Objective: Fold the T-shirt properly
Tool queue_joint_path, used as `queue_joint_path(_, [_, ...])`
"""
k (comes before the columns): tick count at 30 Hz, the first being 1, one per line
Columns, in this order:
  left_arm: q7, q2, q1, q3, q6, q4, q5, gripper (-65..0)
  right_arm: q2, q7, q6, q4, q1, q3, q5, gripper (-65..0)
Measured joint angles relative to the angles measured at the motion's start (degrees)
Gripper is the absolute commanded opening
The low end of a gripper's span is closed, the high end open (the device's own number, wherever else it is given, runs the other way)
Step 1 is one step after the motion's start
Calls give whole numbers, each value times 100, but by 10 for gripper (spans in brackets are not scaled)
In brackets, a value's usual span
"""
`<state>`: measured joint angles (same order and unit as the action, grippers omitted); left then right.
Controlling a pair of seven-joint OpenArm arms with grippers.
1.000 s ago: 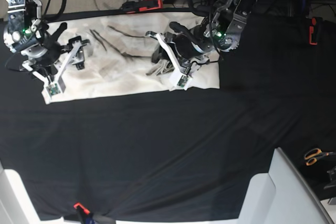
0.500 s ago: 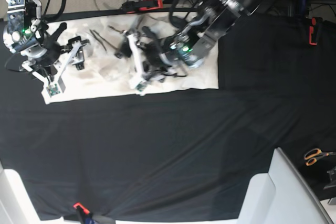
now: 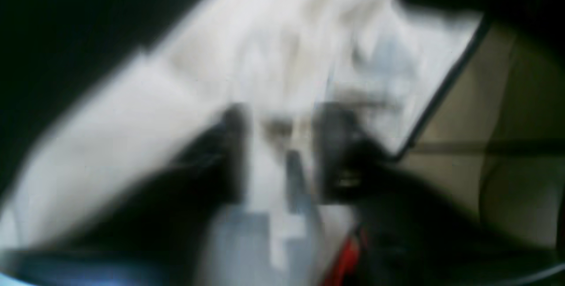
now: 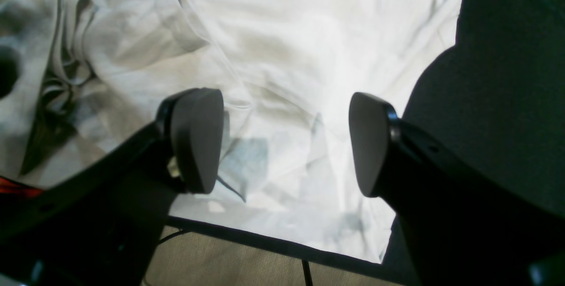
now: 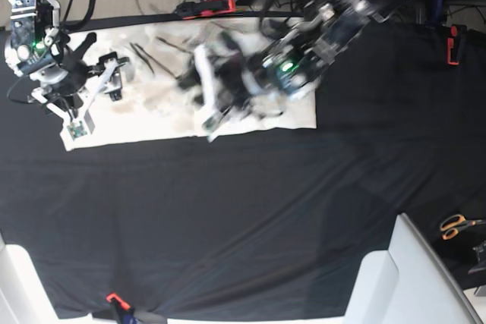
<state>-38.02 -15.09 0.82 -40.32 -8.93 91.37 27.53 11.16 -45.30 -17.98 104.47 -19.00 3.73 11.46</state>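
I see the right gripper (image 4: 282,144) open over the T-shirt (image 4: 287,56); left gripper (image 5: 209,100), at 12 o'clock, too blurred to tell.

Cream T-shirt (image 5: 144,115) spread flat, wrinkled, along far edge of black cloth; middle bunched.

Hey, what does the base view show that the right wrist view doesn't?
Only the base view shows both arms at once: the left gripper, motion-blurred over the middle of the T-shirt, plus orange-handled scissors at the right edge and red clamps at the table's far edge.

Only the right wrist view shows the right gripper up close, its jaws wide open and empty above a wrinkled shirt corner.

Both show the cream T-shirt lying on the black table cloth.
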Motion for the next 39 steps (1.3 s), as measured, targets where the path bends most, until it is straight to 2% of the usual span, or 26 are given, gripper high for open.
queue_joint_path(2, [-24,-291,-332,337,221,212,-9,-650,-26,-24,2,81,-55,-33,-37,-231])
queue_joint_path(5, [9,-496,-905,1388,446,452,-17,-650,-127,-26,9,326,-201,-232,-63,-231])
queue_joint_path(8, [35,-581,-1484,2614,448,601,-9,-650,-197,-9,-20,437,-245,-763,-15,-231])
queue_joint_path(11, [2,-616,-1915,3851,457,586,-59,-650,-505,-4,-39,444,-428,-1187,7,-231])
queue_joint_path(16, [31,-699,-2330,5296,420,341,-7,-650,-903,-9,-35,444,-645,-1279,4,-231])
queue_joint_path(18, [37,-922,-2413,5569,439,61,-52,-650,-979,9,0,444,-754,-1274,0,-231])
queue_joint_path(20, [33,-1075,-2435,5711,446,-181,-450,-650,-1036,-50,2,437,-857,-1274,63,-231])
queue_joint_path(22, [96,-1084,-2430,5840,442,-380,-975,-650,-1040,22,-7,184,-813,-1272,603,-231])
queue_joint_path(26, [74,-973,-2448,5794,404,-472,-1751,-650,-1036,22,37,-675,-662,-1132,1060,-231])
queue_joint_path(28, [94,-848,-2433,5849,400,-468,-1821,-650,-1023,-2,44,-881,-680,-1117,1174,-231])
queue_joint_path(30, [94,-809,-2426,5831,146,-463,-1792,-650,-1023,122,35,-975,-675,-1130,1239,-231])
queue_joint_path(31, [92,-811,-2417,5805,122,-463,-1790,-650,-1027,249,24,-1010,-664,-1130,1246,-231])
queue_joint_path(33, [190,-793,-2398,5803,133,-463,-1816,-650,-1040,317,22,-1110,-640,-1134,1266,-231])
queue_joint_path(35, [531,-680,-2400,5834,146,-463,-1873,-650,-1038,273,22,-1152,-647,-1145,1257,-231])
queue_joint_path(39, [564,-621,-2411,5786,120,-505,-1836,-650,-1038,282,22,-1189,-577,-1145,1259,-233])
